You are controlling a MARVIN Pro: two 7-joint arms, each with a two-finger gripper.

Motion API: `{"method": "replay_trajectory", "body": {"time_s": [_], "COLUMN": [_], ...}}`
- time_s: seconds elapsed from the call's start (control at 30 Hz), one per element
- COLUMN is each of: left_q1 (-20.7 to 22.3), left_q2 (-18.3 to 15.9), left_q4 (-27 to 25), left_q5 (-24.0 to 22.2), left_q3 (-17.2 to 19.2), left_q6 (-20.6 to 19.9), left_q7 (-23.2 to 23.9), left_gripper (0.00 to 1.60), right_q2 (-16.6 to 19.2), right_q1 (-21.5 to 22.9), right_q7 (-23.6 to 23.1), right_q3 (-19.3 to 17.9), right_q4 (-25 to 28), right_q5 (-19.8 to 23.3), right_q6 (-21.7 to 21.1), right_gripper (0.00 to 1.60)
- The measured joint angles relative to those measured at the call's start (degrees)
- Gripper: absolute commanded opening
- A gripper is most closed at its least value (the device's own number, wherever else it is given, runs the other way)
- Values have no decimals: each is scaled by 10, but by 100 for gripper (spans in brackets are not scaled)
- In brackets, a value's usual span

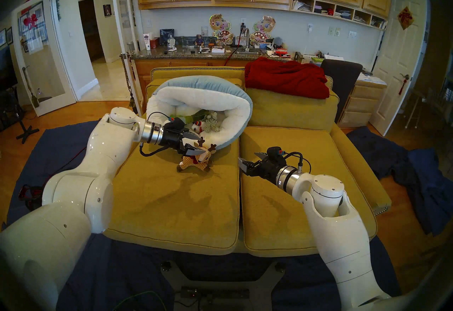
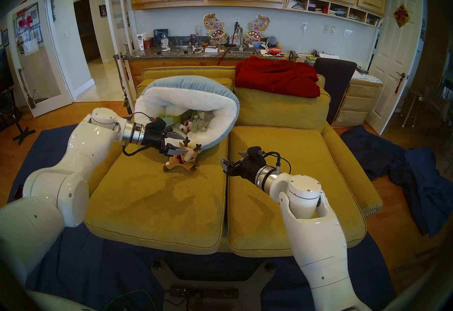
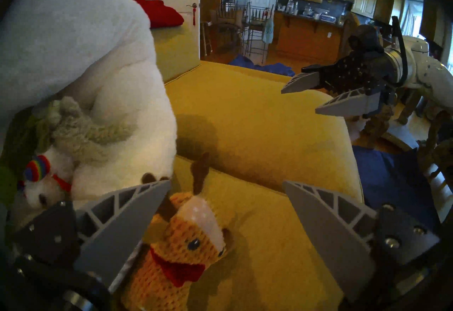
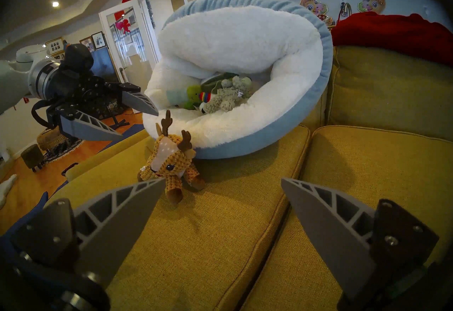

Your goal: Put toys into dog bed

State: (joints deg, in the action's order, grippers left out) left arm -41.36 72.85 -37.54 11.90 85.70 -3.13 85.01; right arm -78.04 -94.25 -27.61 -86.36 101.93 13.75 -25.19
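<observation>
One reindeer [image 4: 169,168] beside dog bed [image 4: 245,33]; no legible writing.

The left arm [image 1: 81,180] reaches from the lower left of the head view toward the centre, its wrist tilted slightly downward. The left gripper [image 1: 195,142] stands wide apart, nothing between its fingers. The right arm [image 1: 328,207] rises from the lower right, pointing up-left; the right gripper [image 1: 247,159] is likewise spread and empty.
</observation>
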Motion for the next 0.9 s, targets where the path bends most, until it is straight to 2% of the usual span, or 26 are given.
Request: {"method": "replay_trajectory", "body": {"time_s": [0.27, 0.57, 0.9], "left_q1": [-34, -60, -87], "left_q2": [2, -12, -21], "left_q4": [-56, -118, -195], "left_q5": [-12, -6, 31], "left_q3": [0, 2, 7], "left_q6": [-29, -76, -172], "left_q7": [0, -2, -63], "left_gripper": [160, 160, 160], "right_q2": [-1, -2, -4], "right_q1": [0, 0, -1], "right_q7": [-1, -1, -2], "right_q3": [-1, -2, -3], "right_q4": [1, 2, 5], "right_q5": [-2, -3, -6], "right_q6": [0, 0, -2], "right_gripper": [160, 160, 160]}}
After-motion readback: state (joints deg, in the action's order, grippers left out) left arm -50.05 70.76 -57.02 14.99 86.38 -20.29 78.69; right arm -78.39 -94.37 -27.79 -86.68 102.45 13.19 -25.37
